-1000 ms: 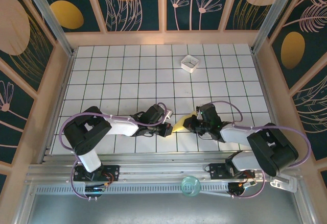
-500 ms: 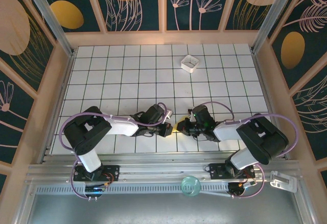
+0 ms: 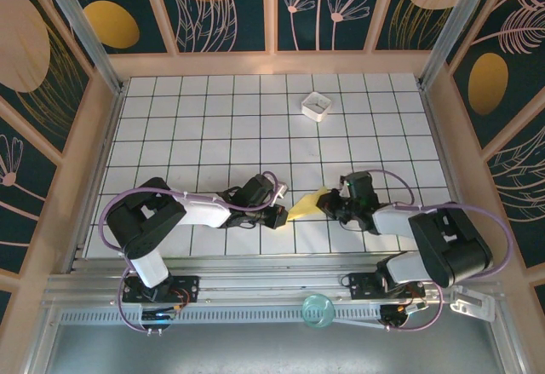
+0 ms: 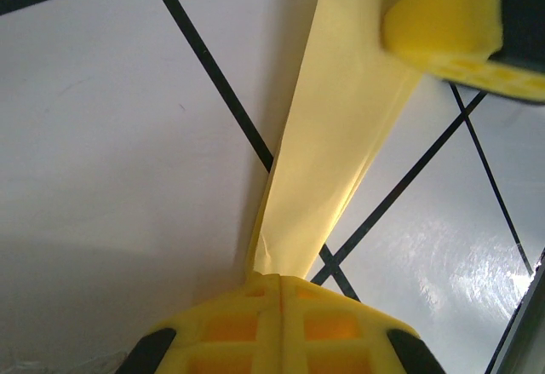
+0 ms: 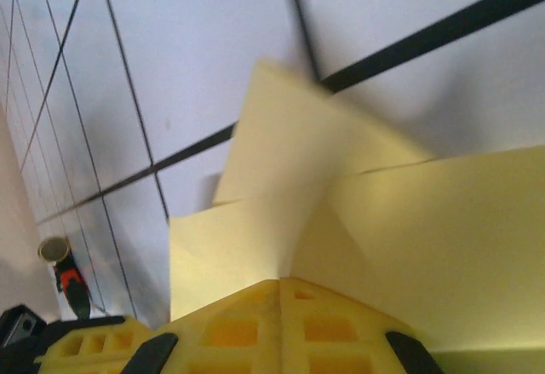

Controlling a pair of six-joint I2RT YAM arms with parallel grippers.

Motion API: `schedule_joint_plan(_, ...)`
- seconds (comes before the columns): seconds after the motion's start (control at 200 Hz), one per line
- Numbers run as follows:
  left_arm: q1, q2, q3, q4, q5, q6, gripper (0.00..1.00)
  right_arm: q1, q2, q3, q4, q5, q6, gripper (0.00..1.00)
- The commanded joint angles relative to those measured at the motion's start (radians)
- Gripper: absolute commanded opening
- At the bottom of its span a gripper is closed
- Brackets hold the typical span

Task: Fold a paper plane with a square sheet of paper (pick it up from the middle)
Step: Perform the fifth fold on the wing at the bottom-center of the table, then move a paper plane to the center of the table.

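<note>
Holding a thin, partly folded yellow paper sheet (image 3: 303,206) between them, two robot arms meet low over a white tiled table (image 3: 204,127), near its front edge.

On the left, the left gripper (image 3: 279,215) is clamped on the sheet's left end. Its wrist camera shows the yellow fingers (image 4: 230,327) pressed together, with the paper running away from them as a narrow, creased band. It seems to stand on edge over the tiles.

In the middle, the sheet spans the short gap between the two tools, apparently stretched so that a crease can be set.

On the right, the right gripper (image 3: 334,206) is likewise closed tight on the opposite end. Its wrist camera shows layered flaps and a triangular fold fanning out from the pinched fingers (image 5: 238,327). Gripping both ends likely stops the layers from springing open.

The plane looks unfinished, with no clear dart shape yet.

Far back, right of centre, a small white square box (image 3: 317,106) sits well apart from the work.
</note>
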Motion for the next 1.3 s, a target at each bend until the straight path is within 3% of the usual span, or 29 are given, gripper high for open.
schedule_joint_plan(0.0,0.005,0.050,-0.048,-0.145,-0.071,0.017,0.00,-0.078,-0.037,-0.047,-0.146,0.133,-0.046,0.03)
schedule_joint_plan(0.155,0.005,0.041,-0.046,-0.146,-0.069,0.011,0.00,-0.176,-0.108,-0.051,-0.202,0.155,-0.057,0.02)
schedule_joint_plan(0.3,0.004,0.015,-0.014,-0.142,-0.044,-0.023,0.00,-0.163,-0.185,0.010,-0.241,0.148,-0.124,0.04)
schedule_joint_plan(0.37,0.005,-0.018,0.009,-0.125,-0.024,-0.054,0.06,-0.123,-0.227,0.039,-0.255,0.125,-0.161,0.05)
schedule_joint_plan(0.601,0.026,-0.147,0.024,0.008,0.018,-0.143,0.40,0.070,-0.285,0.083,-0.325,0.204,-0.176,0.06)
schedule_joint_plan(0.746,0.092,-0.049,0.094,0.042,0.144,-0.111,0.52,0.070,-0.271,0.059,-0.289,0.213,-0.164,0.06)
schedule_joint_plan(0.851,0.109,0.061,0.195,-0.027,0.164,-0.016,0.58,0.071,-0.263,0.047,-0.285,0.219,-0.171,0.06)
schedule_joint_plan(1.056,0.111,0.206,0.346,-0.087,0.238,0.062,0.53,0.069,-0.220,0.016,-0.264,0.204,-0.165,0.06)
schedule_joint_plan(1.156,0.110,0.235,0.371,-0.097,0.264,0.078,0.44,0.066,-0.224,0.013,-0.263,0.201,-0.167,0.06)
schedule_joint_plan(1.296,0.111,0.276,0.403,-0.114,0.294,0.079,0.21,0.052,-0.215,0.027,-0.269,0.197,-0.179,0.06)
